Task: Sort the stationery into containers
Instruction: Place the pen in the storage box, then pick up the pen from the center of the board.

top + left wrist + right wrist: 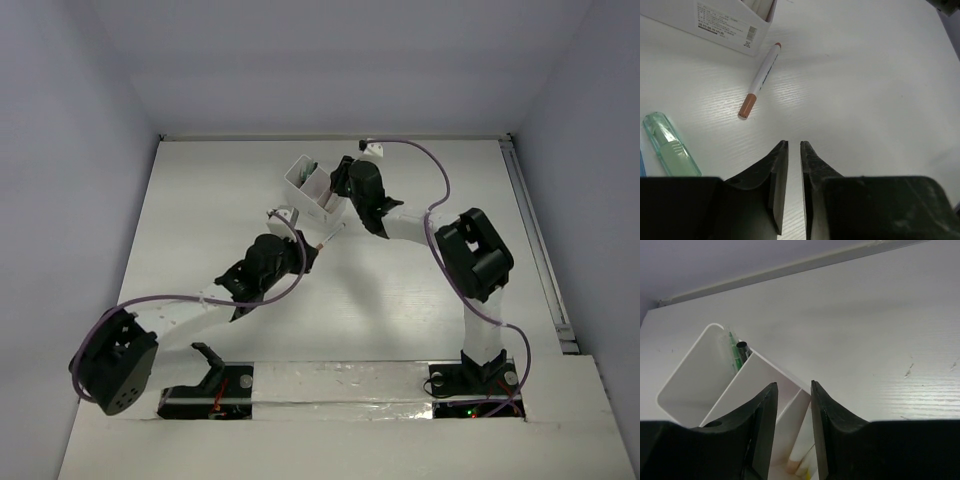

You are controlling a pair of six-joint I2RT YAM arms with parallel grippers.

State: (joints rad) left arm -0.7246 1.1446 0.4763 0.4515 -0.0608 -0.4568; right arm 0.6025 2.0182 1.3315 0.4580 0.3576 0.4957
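Holds nothing in left gripper, jaws a sliver apart; shows white orange-tipped pen flat on table just ahead and left, near white box corner. Hangs right gripper, half open and empty, over box, green and dark pens in one compartment.

The top view hangs above and behind my bases, which sit at 6 o'clock, and looks down across the whole counter toward the back wall at 12. My left wrist camera rides low behind my left gripper, close to the surface — the white box clips in at 11 o'clock. My right wrist camera peers past my right gripper straight into that box, very near. All three views share it.
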